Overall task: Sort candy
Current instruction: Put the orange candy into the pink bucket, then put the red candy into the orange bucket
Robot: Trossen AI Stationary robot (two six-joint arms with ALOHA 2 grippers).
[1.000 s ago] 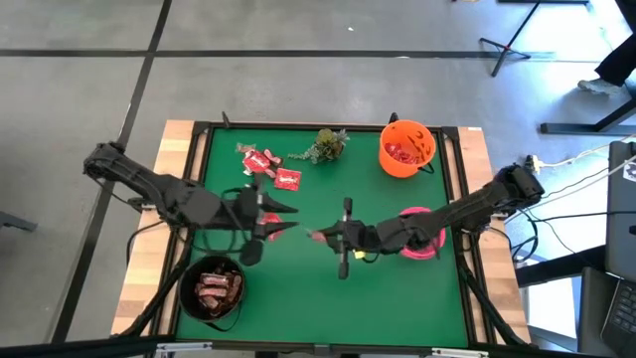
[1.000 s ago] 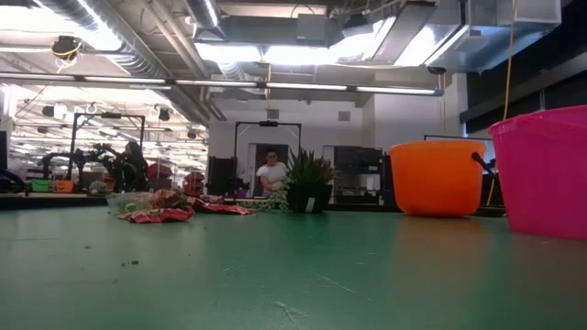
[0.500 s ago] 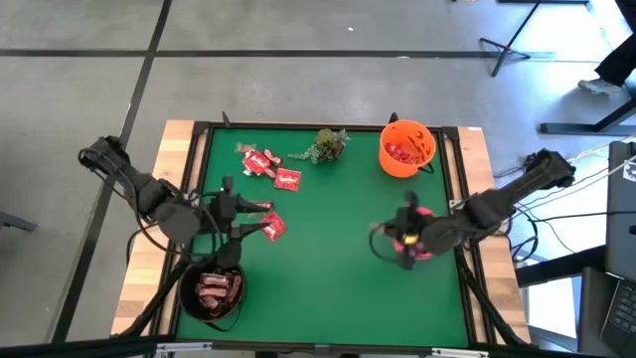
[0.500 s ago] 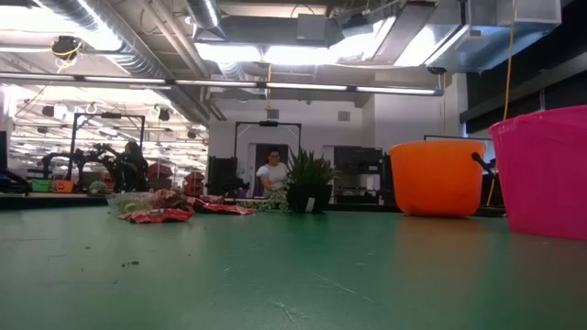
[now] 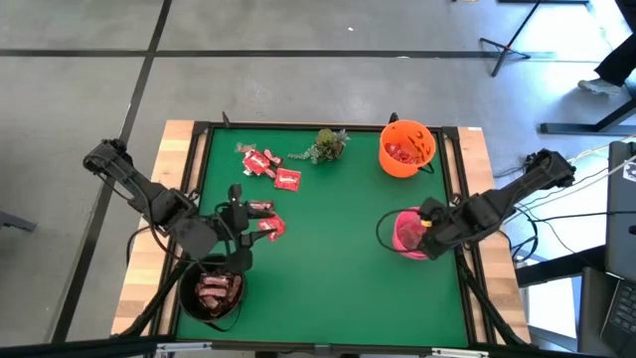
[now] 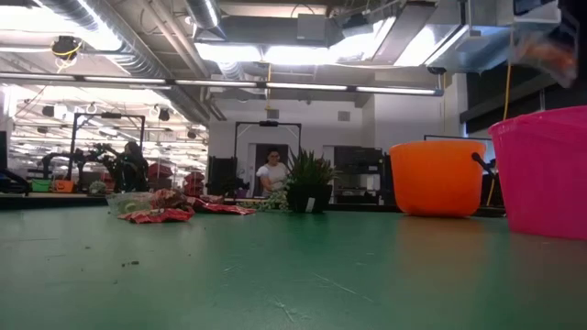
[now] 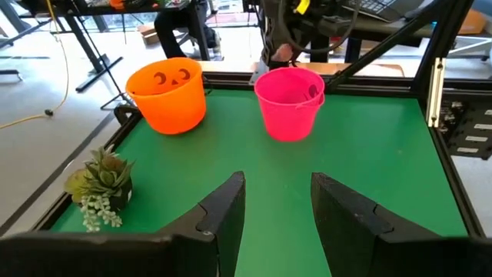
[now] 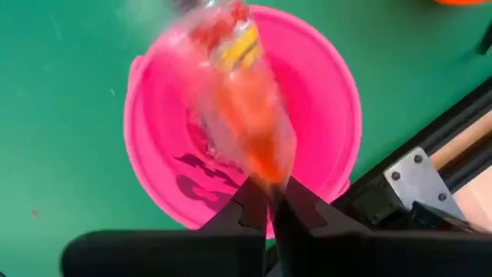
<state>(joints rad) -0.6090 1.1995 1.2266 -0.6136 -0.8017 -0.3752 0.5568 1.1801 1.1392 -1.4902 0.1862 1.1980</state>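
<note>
Sorting looks roughly midway, to my eye. Loose red square-packet candy lies in a small scatter at the far left of the green felt-topped table, with another red packet nearer in, just beside the left arm; those are what is left to do.

The right claw hangs over the bright pink plastic bucket at the right side, its fingers pinched together on a clear-wrapped sweet with orange and yellow inside, which dangles above the bucket's mouth. My guess is a drop is the step in hand. What already lies inside the pink bucket I cannot make out.

The left claw sits above the near-left part of the table, fingers apart with nothing between them, close to the black round bowl.

That black bowl holds a heap of dark brown-red bars. The orange pumpkin-faced bucket at the far right has red packets in its bottom. A small green plant sprig stands between the scatter and the orange bucket.
</note>
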